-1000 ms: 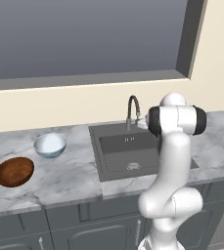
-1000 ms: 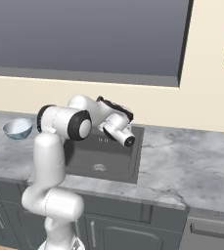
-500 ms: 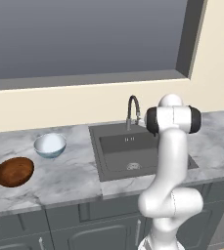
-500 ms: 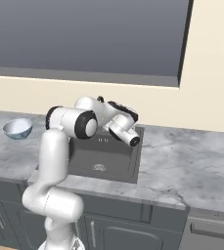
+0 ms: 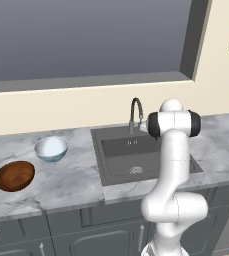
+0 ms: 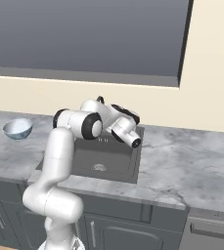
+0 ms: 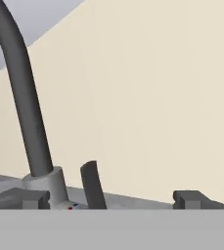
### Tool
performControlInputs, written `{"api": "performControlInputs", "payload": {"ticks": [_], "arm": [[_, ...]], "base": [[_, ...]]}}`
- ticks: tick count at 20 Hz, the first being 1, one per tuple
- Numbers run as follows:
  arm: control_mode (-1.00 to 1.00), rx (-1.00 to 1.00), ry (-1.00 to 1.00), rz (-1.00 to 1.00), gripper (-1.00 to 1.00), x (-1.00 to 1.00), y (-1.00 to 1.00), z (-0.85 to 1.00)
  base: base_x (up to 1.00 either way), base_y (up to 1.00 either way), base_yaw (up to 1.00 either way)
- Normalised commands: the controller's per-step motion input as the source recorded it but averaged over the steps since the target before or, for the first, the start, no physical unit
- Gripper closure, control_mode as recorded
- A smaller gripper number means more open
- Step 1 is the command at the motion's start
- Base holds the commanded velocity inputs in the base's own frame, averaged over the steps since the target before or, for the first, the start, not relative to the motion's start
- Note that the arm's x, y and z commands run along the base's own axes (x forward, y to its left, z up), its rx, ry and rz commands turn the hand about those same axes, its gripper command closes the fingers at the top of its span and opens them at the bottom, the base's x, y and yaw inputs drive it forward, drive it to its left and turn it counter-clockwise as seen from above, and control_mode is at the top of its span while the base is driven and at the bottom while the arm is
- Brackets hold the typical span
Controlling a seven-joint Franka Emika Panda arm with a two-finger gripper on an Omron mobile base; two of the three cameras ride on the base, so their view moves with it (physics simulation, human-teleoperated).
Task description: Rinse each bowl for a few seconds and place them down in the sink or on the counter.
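Marbled counter [image 5: 76, 185] under cream wall [image 5: 46, 107]

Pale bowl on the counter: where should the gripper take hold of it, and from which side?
Grip the rim of the pale bowl from above, one finger inside and one outside. It sits upright with its mouth open, apart from the brown bowl, so the rim is free.

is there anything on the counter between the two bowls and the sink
Nothing visible. The pale bowl and the brown bowl sit on the counter left of the sink, with bare marble in between. The open gripper is at the faucet, holding nothing.
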Motion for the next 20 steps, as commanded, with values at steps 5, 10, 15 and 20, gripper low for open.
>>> {"api": "performControlInputs", "payload": {"ticks": [5, 10, 15, 20], "arm": [[-1.0, 0.0, 0.0, 0.0, -1.0, 0.3, 0.02, -0.11], [-1.0, 0.0, 0.0, 0.0, -1.0, 0.35, 0.0, 0.0], [-1.0, 0.02, 0.0, 0.0, -1.0, 0.3, 0.0, -0.05], [-1.0, 0.02, 0.05, 0.0, -1.0, 0.24, 0.03, -0.28]], "base": [[0.0, 0.0, 0.0], [0.0, 0.0, 0.0], [0.0, 0.0, 0.0], [0.0, 0.0, 0.0]]}}
